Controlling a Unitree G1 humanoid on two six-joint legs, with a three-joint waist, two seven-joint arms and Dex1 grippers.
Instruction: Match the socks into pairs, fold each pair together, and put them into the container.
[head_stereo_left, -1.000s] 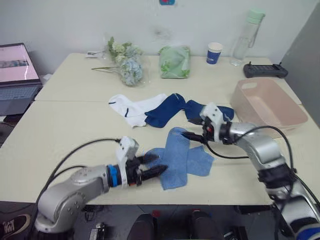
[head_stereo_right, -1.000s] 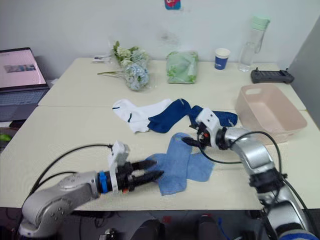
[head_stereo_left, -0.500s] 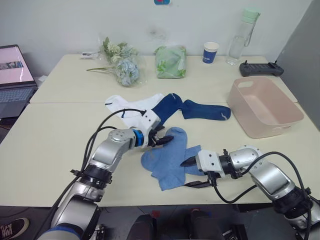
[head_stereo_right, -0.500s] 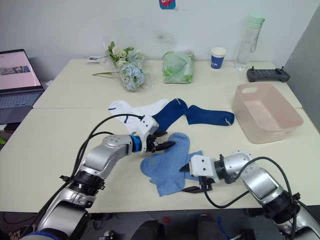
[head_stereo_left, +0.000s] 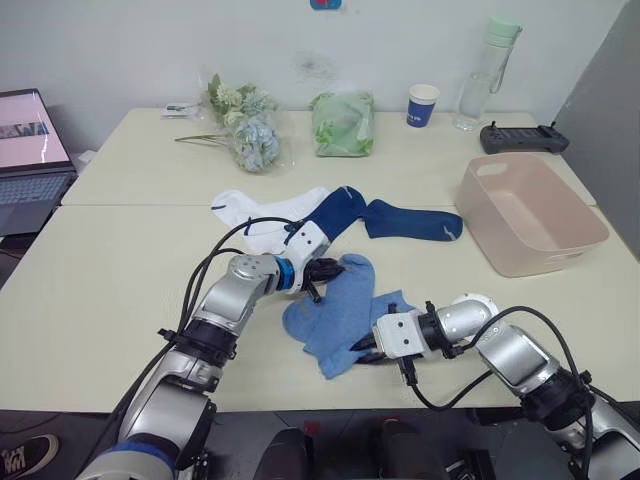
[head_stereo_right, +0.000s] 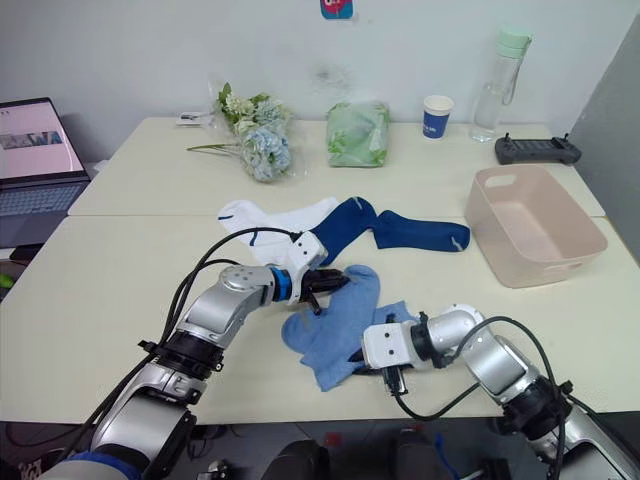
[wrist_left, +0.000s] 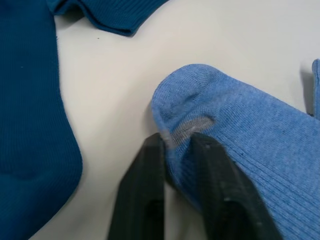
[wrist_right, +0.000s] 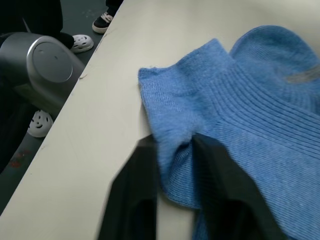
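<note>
Two light blue socks (head_stereo_left: 335, 315) lie overlapped near the table's front edge. My left gripper (head_stereo_left: 322, 270) is shut on the rounded far end of one, pinching a fold of knit (wrist_left: 176, 137). At the near end, my right gripper (head_stereo_left: 364, 346) is shut on a light blue edge (wrist_right: 172, 142). Two dark navy socks (head_stereo_left: 400, 220) and the white socks (head_stereo_left: 262, 215) lie farther back. The pale pink container (head_stereo_left: 530, 262) stands at the right with nothing showing in it.
Along the back of the table stand a bunch of flowers (head_stereo_left: 245, 130), a pale green bag (head_stereo_left: 343, 122), a blue-and-white paper cup (head_stereo_left: 422, 104), a water bottle (head_stereo_left: 478, 75) and a black controller (head_stereo_left: 522, 138). A laptop (head_stereo_left: 25, 150) sits at far left.
The left arm swung from the front edge to the blue sock's far end and shut on it. The right arm came from the far side to the near end and shut there.
</note>
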